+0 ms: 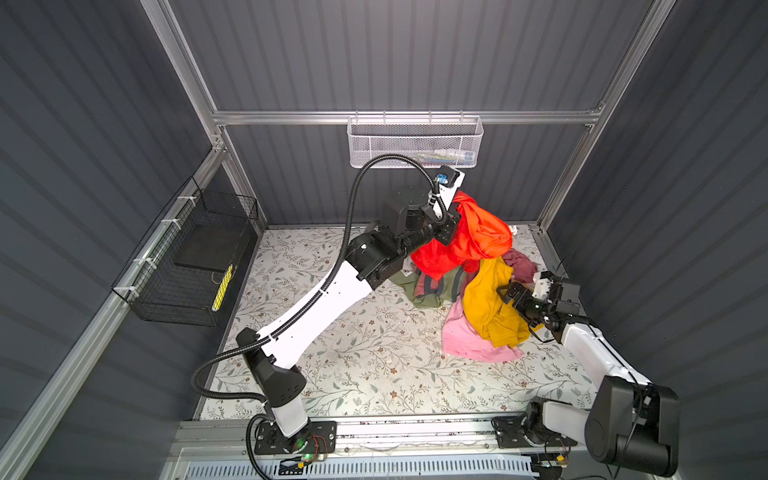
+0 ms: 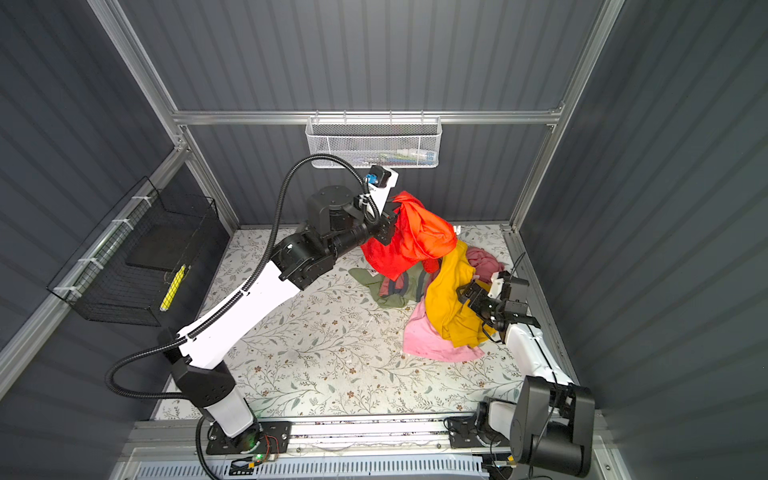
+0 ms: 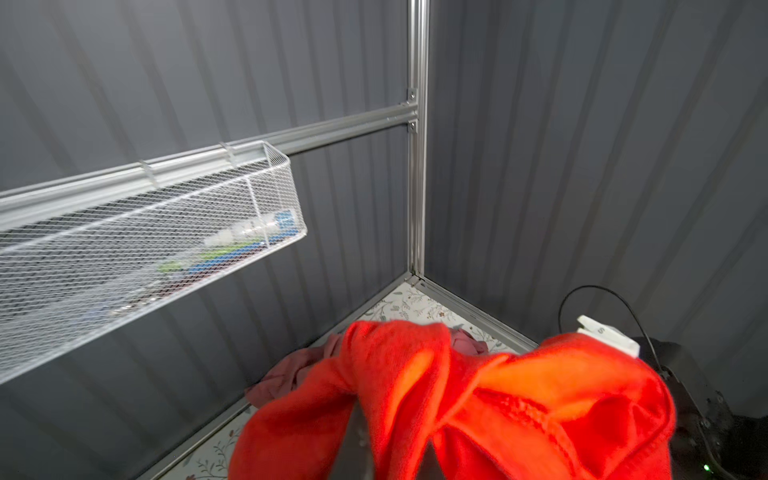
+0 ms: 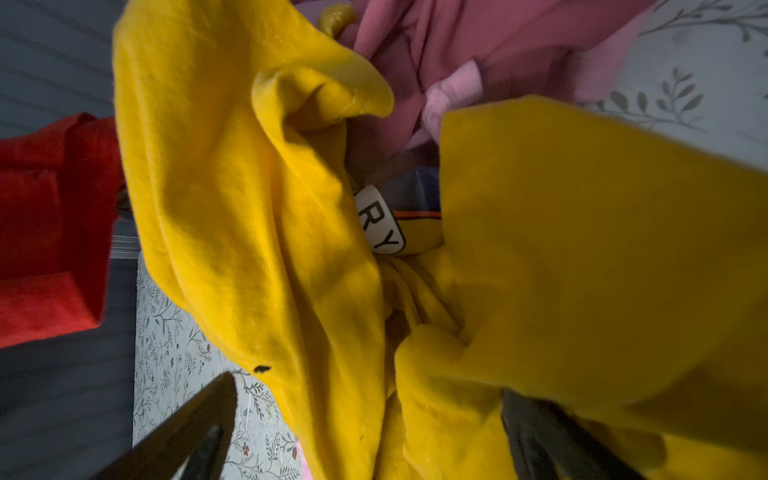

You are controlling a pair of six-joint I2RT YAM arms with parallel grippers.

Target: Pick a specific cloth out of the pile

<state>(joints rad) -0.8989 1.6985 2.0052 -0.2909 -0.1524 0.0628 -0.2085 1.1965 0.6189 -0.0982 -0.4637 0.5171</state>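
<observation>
Red fabric stands out in both top views. In a top view, the cloth (image 1: 473,237) hangs bunched from the left gripper (image 1: 454,222), whose jaws are pressed together on a fold, their tips buried in the red. The cloth is held up off the table (image 1: 353,357) near the back wall, above the far end of the pile (image 1: 465,336). Its lower edge hangs over the olive garment (image 1: 424,293); whether the two touch cannot be told. A ridge of the yellow T-shirt (image 1: 490,299) rises to the cloth's underside. The right gripper (image 1: 508,293) sits low on the pile's right side, apart from the cloth, jaws spread wide over the yellow T-shirt.

The matching top view shows the same. The cloth (image 2: 415,241) drapes from the left gripper (image 2: 390,224), and the right gripper (image 2: 467,293) gapes over the yellow T-shirt (image 2: 449,299). A light pink garment (image 2: 432,345) lies under the yellow one.

From the left wrist, the cloth (image 3: 478,399) fills the foreground just under the camera and hides the fingers. Behind it, the salmon garment (image 3: 291,374) lies on the table, and a white mesh basket (image 3: 145,249) hangs on the wall rail.

From the right wrist, two dark fingers (image 4: 187,432) stand far apart with folds of the yellow T-shirt (image 4: 249,208) between them, none pinched. A navy and white print (image 4: 382,224) peeks out among the folds. The cloth (image 4: 41,249) shows beyond the yellow fabric, clear of this gripper.
</observation>
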